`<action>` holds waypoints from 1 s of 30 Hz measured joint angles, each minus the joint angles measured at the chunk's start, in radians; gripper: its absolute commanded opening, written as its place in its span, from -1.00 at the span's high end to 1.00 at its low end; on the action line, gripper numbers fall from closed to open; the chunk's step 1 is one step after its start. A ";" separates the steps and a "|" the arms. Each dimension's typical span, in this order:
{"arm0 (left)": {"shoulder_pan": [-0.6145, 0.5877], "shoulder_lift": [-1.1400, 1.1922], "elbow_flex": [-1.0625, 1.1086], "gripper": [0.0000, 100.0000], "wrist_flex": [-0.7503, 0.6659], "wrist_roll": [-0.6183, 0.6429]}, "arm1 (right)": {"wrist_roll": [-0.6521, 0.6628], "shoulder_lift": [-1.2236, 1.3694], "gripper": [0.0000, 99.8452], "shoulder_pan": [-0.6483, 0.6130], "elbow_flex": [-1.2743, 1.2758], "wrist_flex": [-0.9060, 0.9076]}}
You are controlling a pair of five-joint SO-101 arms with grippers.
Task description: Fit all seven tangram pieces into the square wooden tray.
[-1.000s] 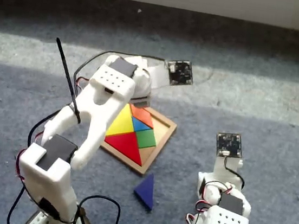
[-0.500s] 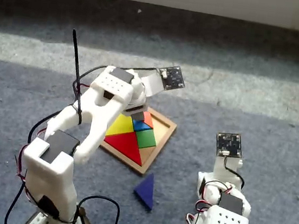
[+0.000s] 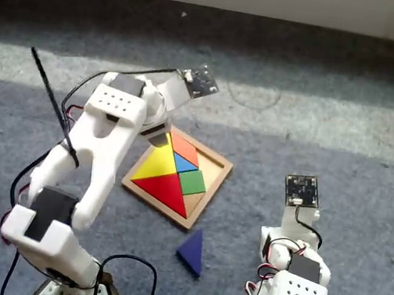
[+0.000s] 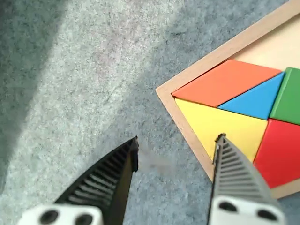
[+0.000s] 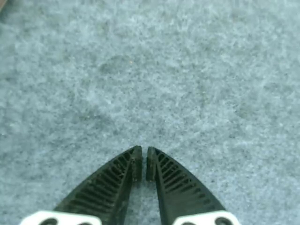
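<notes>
Item: dark blue triangle (image 3: 191, 251), loose on carpet (image 3: 338, 172) just beside wooden tray (image 3: 212, 165); left gripper (image 4: 177, 139) wide open, empty, above the tray corner by the yellow piece (image 4: 220, 124); right gripper (image 5: 143, 151) closed, empty; advised handling: straddle the triangle's straight edges squarely, then seat it on the bare wood.

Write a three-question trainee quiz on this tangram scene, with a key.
1. True or false: the dark blue triangle lies inside the wooden tray.
2. The left gripper is: A) shut on a yellow piece; B) open and empty; C) shut on nothing.
3. Fill in: the right gripper, over the carpet, is ___ (open or shut).

Key: 1 false, it lies on the carpet outside the tray; 2 B; 3 shut.
</notes>
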 measured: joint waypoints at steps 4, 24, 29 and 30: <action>-0.005 -0.133 0.000 0.47 0.080 0.080 | 0.000 0.000 0.93 0.000 0.000 0.000; -0.005 -0.878 0.710 0.47 -0.017 0.546 | 0.000 0.000 0.93 0.000 0.000 0.000; -0.041 -0.996 0.890 0.62 -0.075 0.618 | 0.000 0.000 0.93 0.000 0.000 0.000; -0.061 -1.014 0.925 0.68 -0.098 0.623 | 0.000 0.000 0.93 0.000 0.000 0.000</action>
